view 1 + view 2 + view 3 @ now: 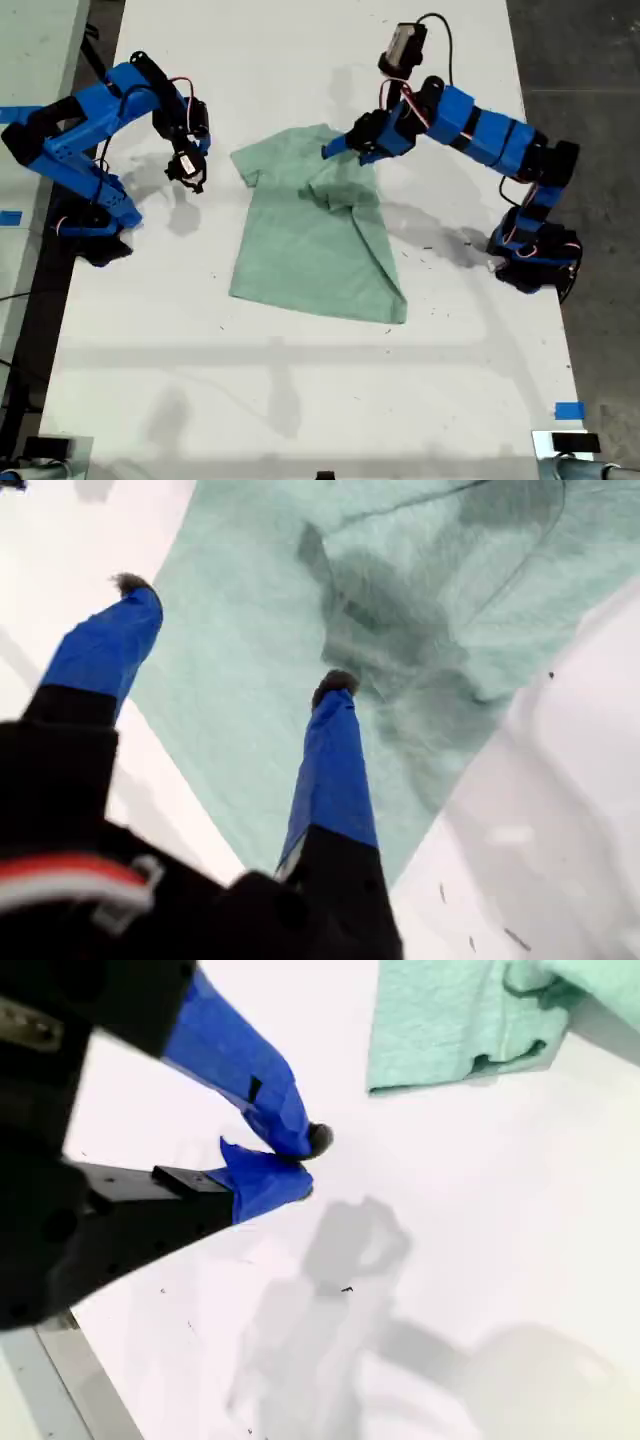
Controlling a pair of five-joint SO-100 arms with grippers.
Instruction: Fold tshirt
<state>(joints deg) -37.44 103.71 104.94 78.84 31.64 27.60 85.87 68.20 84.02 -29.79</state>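
Note:
The pale mint-green tshirt lies flat near the middle of the white table, with the side at the exterior view's right folded inward and rumpled near the top. My first gripper hovers open just above that rumpled fold of the tshirt, nothing between its fingers. My second gripper is shut and empty over bare table, to the exterior view's left of the shirt's sleeve and clear of it.
Both blue arm bases stand at the table's sides in the exterior view. Blue tape marks sit near the table's edges. Small devices rest at the lower corners of the exterior view. Dark floor borders the table at that view's right.

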